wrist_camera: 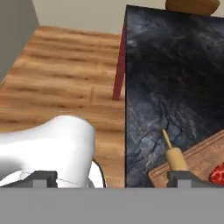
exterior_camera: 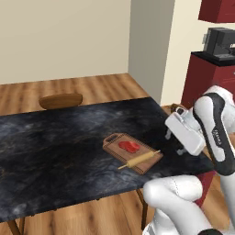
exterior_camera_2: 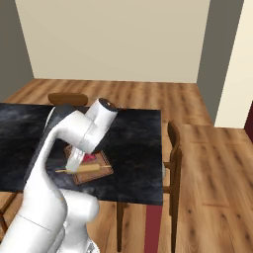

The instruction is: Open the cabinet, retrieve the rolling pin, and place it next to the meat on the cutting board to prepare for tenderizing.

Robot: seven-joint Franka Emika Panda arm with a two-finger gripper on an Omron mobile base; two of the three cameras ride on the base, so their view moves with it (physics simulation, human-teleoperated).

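**Rolling pin on the board beside the meat; little appeared left to do**

In the left base view, the rolling pin (exterior_camera: pixel 139 159) lay slantwise across the near edge of the cutting board (exterior_camera: pixel 113 142), just beside the meat (exterior_camera: pixel 129 147), which sat near the board's middle. The board rested on the dark bench (exterior_camera: pixel 55 151). The end effector (exterior_camera: pixel 176 143) hung to the right of the board, apart from the pin and holding nothing.

In the right base view, the pin (exterior_camera_2: pixel 89 168) lay across the board (exterior_camera_2: pixel 103 161) with the meat (exterior_camera_2: pixel 89 158) just behind it, partly hidden by the arm.

In the hand view, one pin handle (wrist_camera: pixel 167 139) stuck out past the board's corner (wrist_camera: pixel 199 160), and the meat (wrist_camera: pixel 217 174) showed at the edge. The fingertips (wrist_camera: pixel 183 179) stood wide apart, empty.

Judging from this, the placing looked done; only pulling the arm clear seemed left. The cabinet's state could not be told.
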